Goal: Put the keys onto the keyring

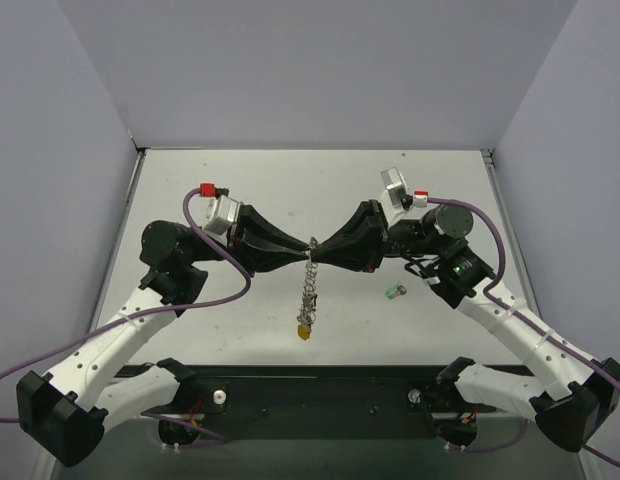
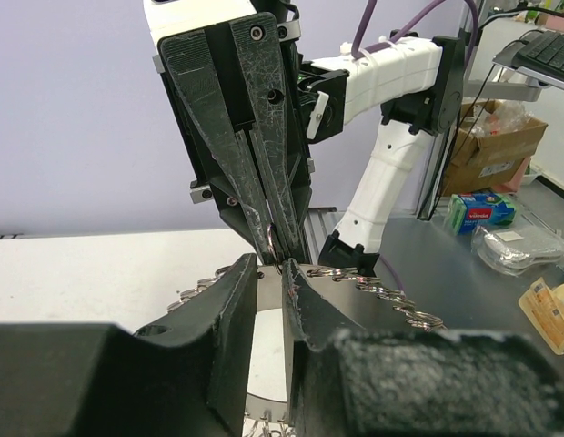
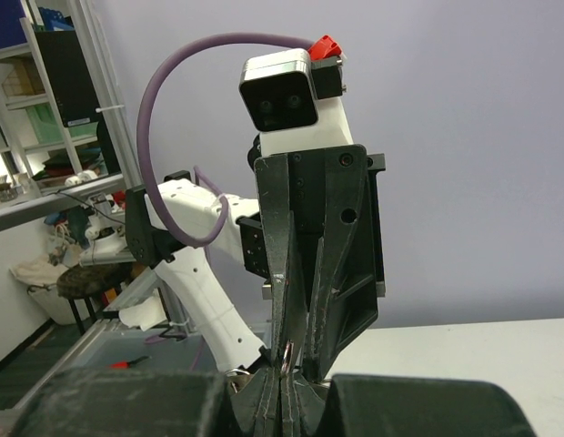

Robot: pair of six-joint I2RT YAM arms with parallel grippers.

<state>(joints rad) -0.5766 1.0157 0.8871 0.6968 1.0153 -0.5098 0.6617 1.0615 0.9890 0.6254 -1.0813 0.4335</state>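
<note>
– So, where's the keyring at, and who's actually got hold of it?

– Its top end sits where the two grippers meet nose to nose, and the rest trails down from there as a string of little wire loops. The right gripper has its fingers squeezed flat together on the thin wire at the top of the keyring. The left gripper comes at the keyring from the opposite side with a skinny slit between its fingers. Honestly can't tell if it's pinching the wire or just sitting beside it.

– And the keys?

– A yellow-headed key is at the keyring's bottom end. A green-headed key lies on the desk, to the right of the keyring and apart from it.

– Any writing?

– Only a green packet with a red label, way behind the keyring. The text's too blurry to read.
</note>
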